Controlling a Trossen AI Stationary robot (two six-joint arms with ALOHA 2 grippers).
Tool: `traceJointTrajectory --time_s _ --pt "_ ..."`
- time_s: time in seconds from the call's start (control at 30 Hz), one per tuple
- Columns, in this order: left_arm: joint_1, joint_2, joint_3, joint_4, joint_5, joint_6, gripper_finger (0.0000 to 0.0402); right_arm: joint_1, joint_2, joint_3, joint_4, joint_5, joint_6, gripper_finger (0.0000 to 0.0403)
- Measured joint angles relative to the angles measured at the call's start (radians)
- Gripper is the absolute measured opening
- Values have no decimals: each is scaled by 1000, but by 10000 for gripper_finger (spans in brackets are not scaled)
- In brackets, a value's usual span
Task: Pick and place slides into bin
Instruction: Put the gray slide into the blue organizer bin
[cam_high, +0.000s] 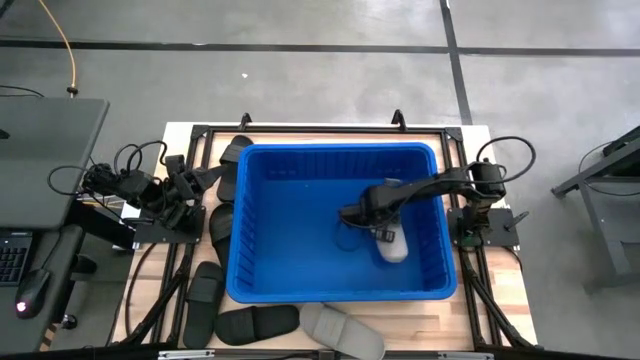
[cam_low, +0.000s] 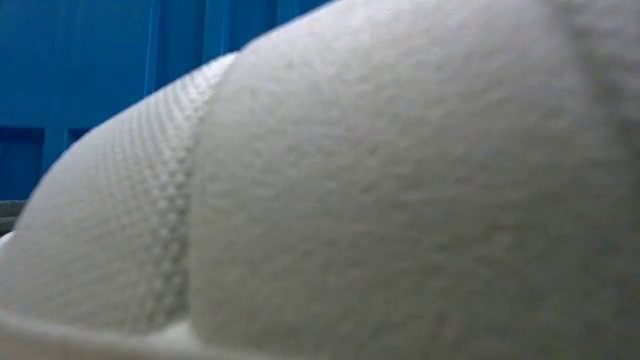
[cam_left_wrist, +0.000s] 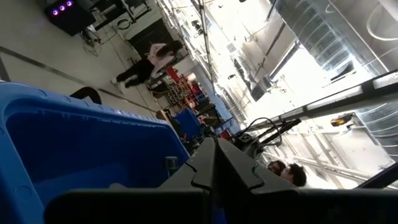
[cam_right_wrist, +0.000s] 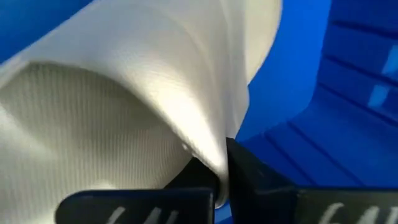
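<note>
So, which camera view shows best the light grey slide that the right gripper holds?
The right wrist view: the right gripper is shut on the light grey slide, pinching its strap edge. The high view shows it small, inside the bin. The low view shows another grey slide; the left wrist view shows none.

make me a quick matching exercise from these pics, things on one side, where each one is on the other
Things:
1. right end effector
2. left end effector
3. light grey slide
4. black slide

Places:
A. near table edge, right of a black slide
B. left of the bin, shut and empty
C. near table edge, left of a grey slide
D. inside the bin, shut on a grey slide

Pairs: 1-D, 2-B, 3-A, 4-C
</note>
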Motion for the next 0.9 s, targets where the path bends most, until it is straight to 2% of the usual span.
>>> traceJointTrajectory --time_s 0.2,0.47,0.7,0.8,0.9 --pt "0 0 0 0 -1 0 5 -5 1 -35 74 -86 8 0" --pt "0 0 0 -1 -12 0 5 -29 1 -49 109 -118 78 0" --pt "0 0 0 -1 -25 0 5 -50 1 -55 151 -152 37 1" --pt "0 0 0 0 -20 0 5 -54 1 -56 163 -184 -4 16" --pt "0 0 0 0 -18 0 5 -54 2 -56 169 -211 -45 52"
